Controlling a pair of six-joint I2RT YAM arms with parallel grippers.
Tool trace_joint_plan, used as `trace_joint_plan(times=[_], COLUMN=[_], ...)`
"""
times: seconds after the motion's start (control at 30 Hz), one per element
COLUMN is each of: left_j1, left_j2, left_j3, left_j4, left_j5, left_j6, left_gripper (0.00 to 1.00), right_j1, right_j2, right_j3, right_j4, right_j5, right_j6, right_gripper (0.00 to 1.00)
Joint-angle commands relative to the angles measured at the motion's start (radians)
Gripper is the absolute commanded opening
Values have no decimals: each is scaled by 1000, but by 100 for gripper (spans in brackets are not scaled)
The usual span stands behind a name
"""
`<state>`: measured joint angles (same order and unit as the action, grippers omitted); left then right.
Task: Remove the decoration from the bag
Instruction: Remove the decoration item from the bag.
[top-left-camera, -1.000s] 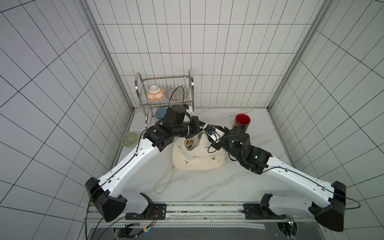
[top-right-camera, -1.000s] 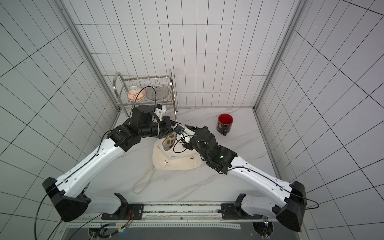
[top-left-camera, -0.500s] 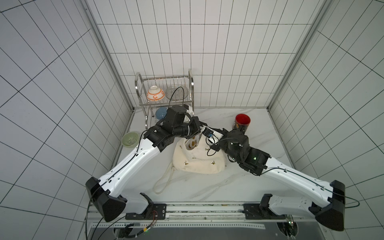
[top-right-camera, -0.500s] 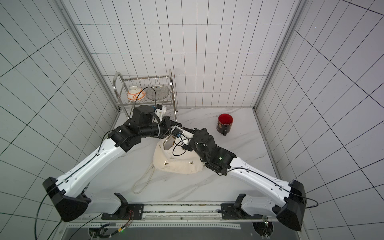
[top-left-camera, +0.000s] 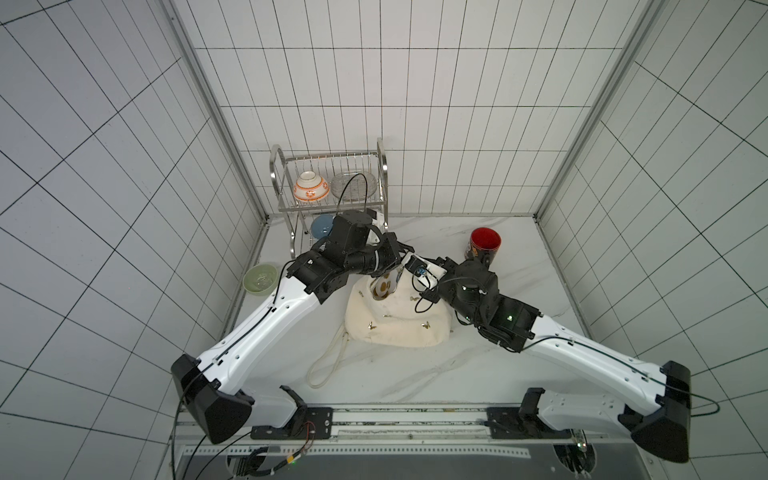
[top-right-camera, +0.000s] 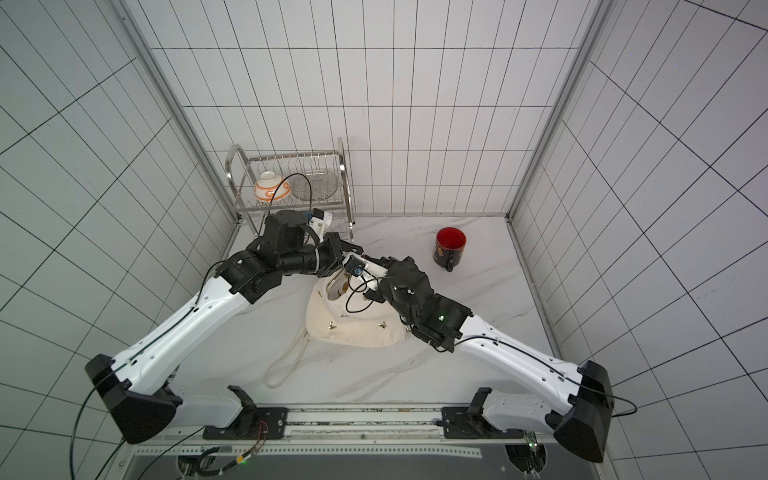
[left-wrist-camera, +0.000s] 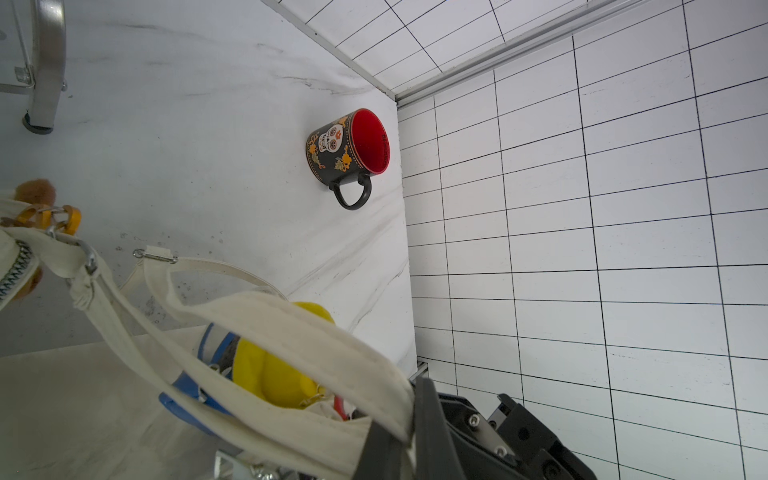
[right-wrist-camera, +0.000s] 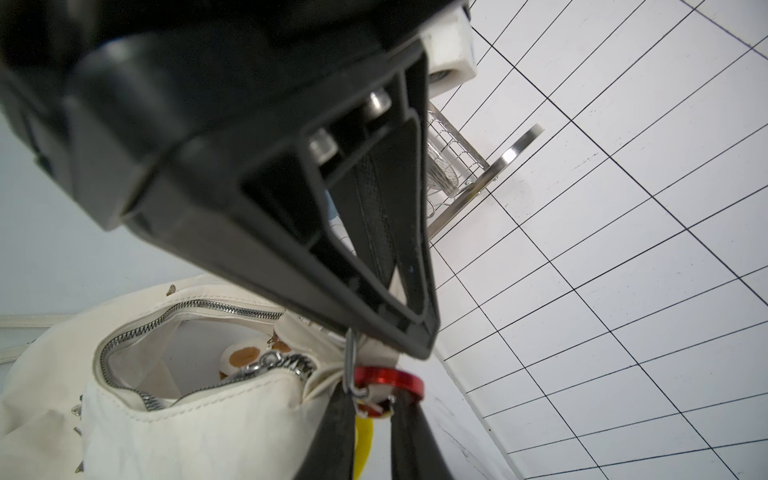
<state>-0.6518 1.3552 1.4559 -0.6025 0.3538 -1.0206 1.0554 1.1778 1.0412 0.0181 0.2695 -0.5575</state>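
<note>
Left fingers (right-wrist-camera: 386, 208) pinching bag strap (left-wrist-camera: 291, 332); right fingers (right-wrist-camera: 332, 436) straddling red clip (right-wrist-camera: 390, 380), grip unclear. Risk of slipping off on pull if bite shallow.

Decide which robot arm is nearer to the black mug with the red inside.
Right. The right arm has its wrist close beside the mug; the left arm reaches the bag from the opposite side, by the dish rack.

Yellow decoration (left-wrist-camera: 266, 374) partly behind bag strap (left-wrist-camera: 332, 353)
</note>
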Motion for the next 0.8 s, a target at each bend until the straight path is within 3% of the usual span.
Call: trace_joint_plan(times=[0.0,0.27,0.77], left_j1=[1,0,-6], left_j2=[-15,4,22], left_j3=[12,48,90], left_j4=[27,-33,-84], left_j5=[25,16,-18], left_j6=[3,73,138], left_gripper=[0,0,0], right_j1=[14,14,62], right_j2=[-34,-67,-105], right_j3=[-6,17,134], right_j4=[47,-31,-419], right_j5=[-23,-60,-113], right_j6=[-11,-54,-106], right_gripper=[3,0,0])
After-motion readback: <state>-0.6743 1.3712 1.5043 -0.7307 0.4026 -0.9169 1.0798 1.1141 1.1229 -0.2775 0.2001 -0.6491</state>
